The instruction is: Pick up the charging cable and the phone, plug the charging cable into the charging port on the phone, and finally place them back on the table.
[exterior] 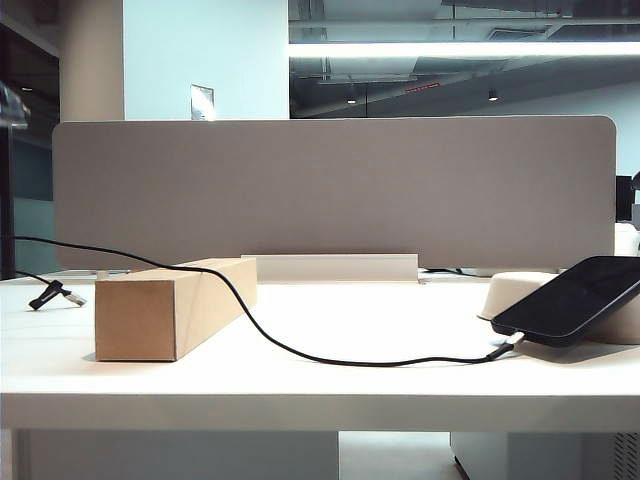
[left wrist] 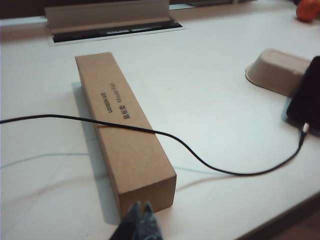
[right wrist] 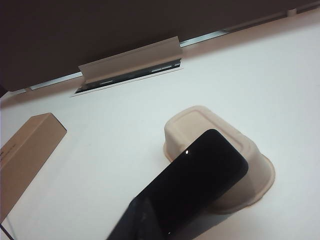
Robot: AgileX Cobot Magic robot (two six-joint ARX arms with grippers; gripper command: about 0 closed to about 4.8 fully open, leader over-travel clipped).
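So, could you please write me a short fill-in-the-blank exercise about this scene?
The ___ drapes over the cardboard box.
The phone leans against the cream ___.
The left gripper, near the box's end, and the right gripper, beside the phone, both have jaws ___.
Missing: charging cable; tray; shut.

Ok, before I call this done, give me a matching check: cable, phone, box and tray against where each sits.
Things:
1. charging cable
2. phone
3. cardboard box
4. cream tray

States:
A. tilted, leaning on the tray
B. on the table, propping the phone
C. draped over the box, plug at the phone's low edge
D. flat on the table's left side

Pairs: 1-C, 2-A, 3-D, 4-B.

Left pincer is shut near the box's end; right pincer is shut by the phone's near end.
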